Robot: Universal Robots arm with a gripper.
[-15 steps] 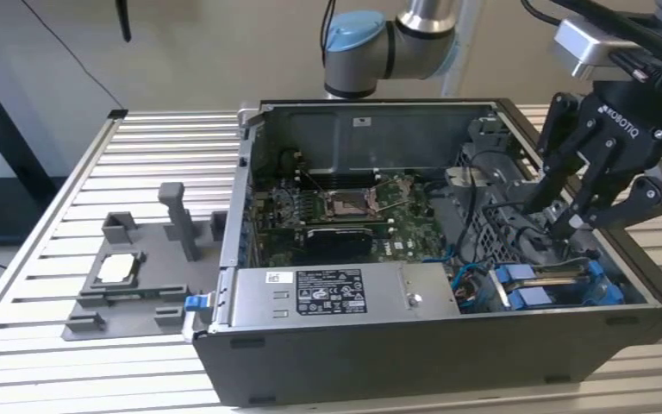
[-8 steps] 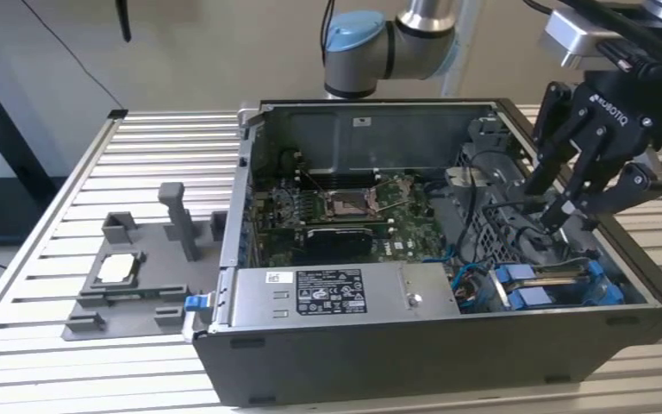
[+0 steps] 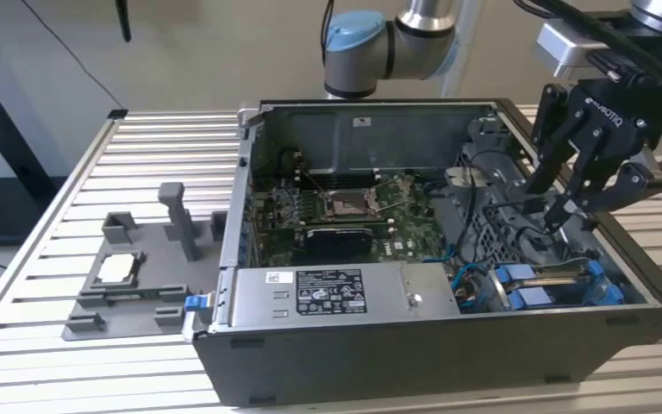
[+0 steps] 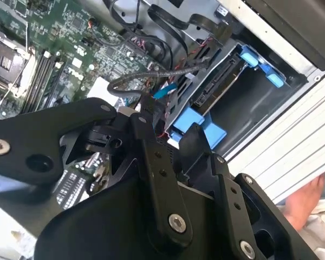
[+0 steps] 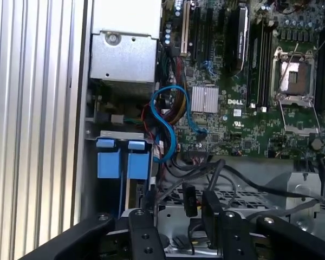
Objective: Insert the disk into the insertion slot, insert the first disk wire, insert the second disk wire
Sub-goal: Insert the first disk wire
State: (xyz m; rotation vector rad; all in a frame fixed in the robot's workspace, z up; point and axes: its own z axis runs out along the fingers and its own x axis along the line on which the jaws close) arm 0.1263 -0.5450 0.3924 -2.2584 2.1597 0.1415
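Over the case's corner at the exterior view's right, my gripper (image 3: 564,214) hangs with fingers spread, holding nothing. The disk (image 3: 534,297) sits in its slot (image 4: 244,103). I judge the black wire (image 4: 135,78) needs a square pinch just behind its plug, clear of neighbouring cables.

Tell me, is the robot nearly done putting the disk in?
Done: the disk sits in the insertion slot, with its blue tabs showing. In hand: the gripper hangs by the black wires beside the slot. Left: plugging wires into the disk; I cannot see that done.
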